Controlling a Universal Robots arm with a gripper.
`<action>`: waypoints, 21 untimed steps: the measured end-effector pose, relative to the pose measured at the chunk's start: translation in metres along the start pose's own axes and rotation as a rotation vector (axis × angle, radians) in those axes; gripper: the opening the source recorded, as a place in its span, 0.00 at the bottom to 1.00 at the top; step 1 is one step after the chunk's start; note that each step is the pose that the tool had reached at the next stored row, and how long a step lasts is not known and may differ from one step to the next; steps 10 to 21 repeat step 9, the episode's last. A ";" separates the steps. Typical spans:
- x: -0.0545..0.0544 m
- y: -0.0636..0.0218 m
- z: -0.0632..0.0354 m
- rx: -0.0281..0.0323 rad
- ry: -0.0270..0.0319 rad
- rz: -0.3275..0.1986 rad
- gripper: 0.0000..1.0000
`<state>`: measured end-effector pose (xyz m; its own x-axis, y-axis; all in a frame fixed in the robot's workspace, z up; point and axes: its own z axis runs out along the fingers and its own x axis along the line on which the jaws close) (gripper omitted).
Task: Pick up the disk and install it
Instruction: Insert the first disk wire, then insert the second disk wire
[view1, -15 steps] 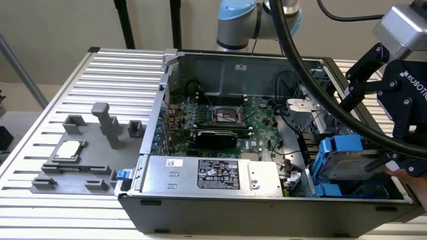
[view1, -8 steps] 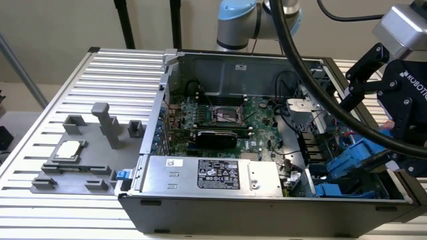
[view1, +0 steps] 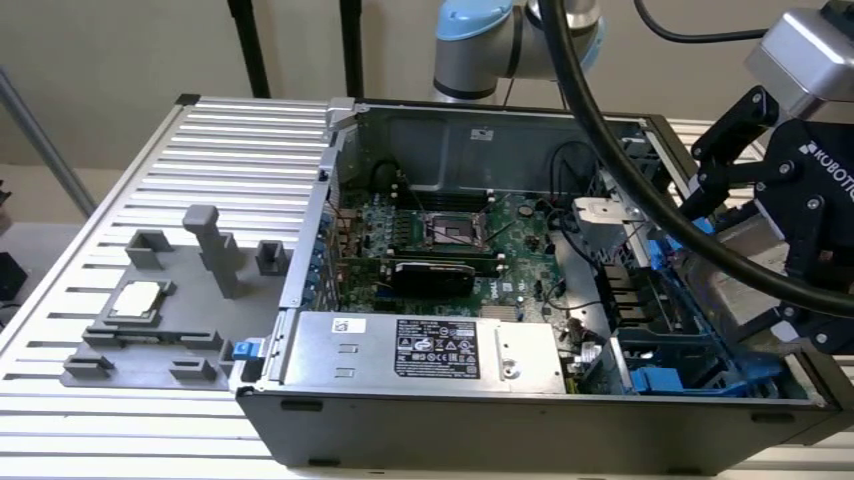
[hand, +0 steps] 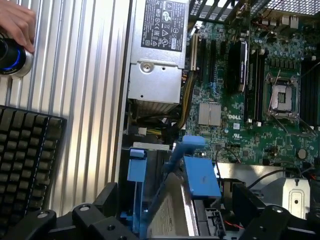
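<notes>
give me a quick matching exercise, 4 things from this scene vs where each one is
Things:
1. disk
2. CPU chip
3. power-supply box
4. person's hand

Places:
A. on the grey fixture outside the case
B. inside the case, along its near wall in the exterior view
C. between the gripper's open fingers, tilted in the case's drive bays
D. on a round knob beside the keyboard

Pairs: 1-C, 2-A, 3-B, 4-D

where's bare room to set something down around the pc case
Free: the ribbed table behind the grey fixture tray, on the exterior view's left. Crowded: inside the case, where the tool is around the disk in the drive bay.
</notes>
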<state>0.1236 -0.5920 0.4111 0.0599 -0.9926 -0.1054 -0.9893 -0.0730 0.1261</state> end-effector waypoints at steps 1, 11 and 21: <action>0.000 0.0000 0.0000 0.0000 -0.0001 0.000 1.00; 0.000 0.0000 0.0000 0.0000 0.0000 0.000 1.00; 0.000 0.0000 0.0000 0.0000 0.0000 0.000 1.00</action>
